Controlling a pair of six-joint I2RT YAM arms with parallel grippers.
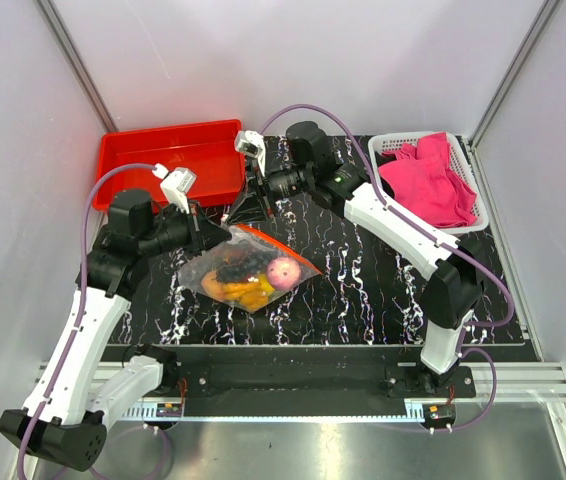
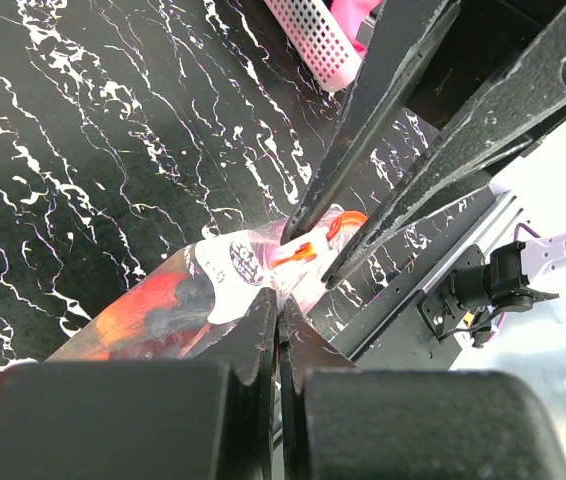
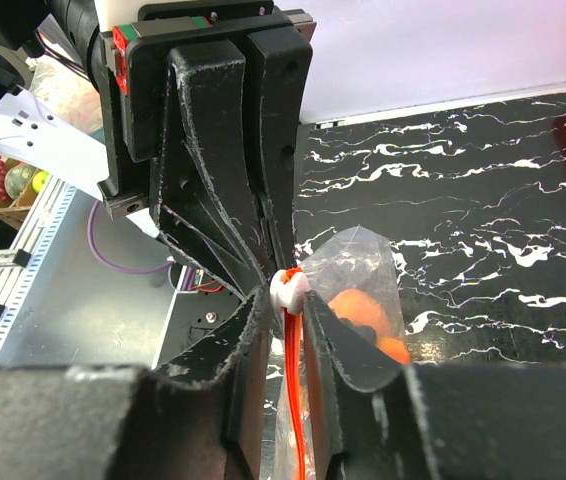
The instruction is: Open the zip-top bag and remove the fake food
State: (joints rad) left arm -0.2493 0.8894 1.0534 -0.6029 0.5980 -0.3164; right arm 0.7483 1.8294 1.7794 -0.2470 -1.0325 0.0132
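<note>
The zip-top bag [image 1: 248,268] hangs over the black marbled table, its orange-red zip strip [image 3: 293,385] along the upper edge. Inside is the fake food: a pink-orange ball [image 1: 283,272], yellow-orange pieces [image 1: 248,292] and a dark purple one [image 1: 230,268]. My left gripper [image 1: 206,235] is shut on the bag's corner by the zip end, also in the left wrist view [image 2: 280,305]. My right gripper [image 1: 245,208] is part open around the white zip slider [image 3: 288,288], right next to the left jaws. An orange piece [image 3: 353,305] shows through the plastic.
A red plastic tray [image 1: 133,160] stands at the back left, close behind both grippers. A white basket [image 1: 393,145] with a pink cloth [image 1: 428,180] is at the back right. Grey walls enclose the table; the metal rail [image 1: 293,385] runs along the near edge.
</note>
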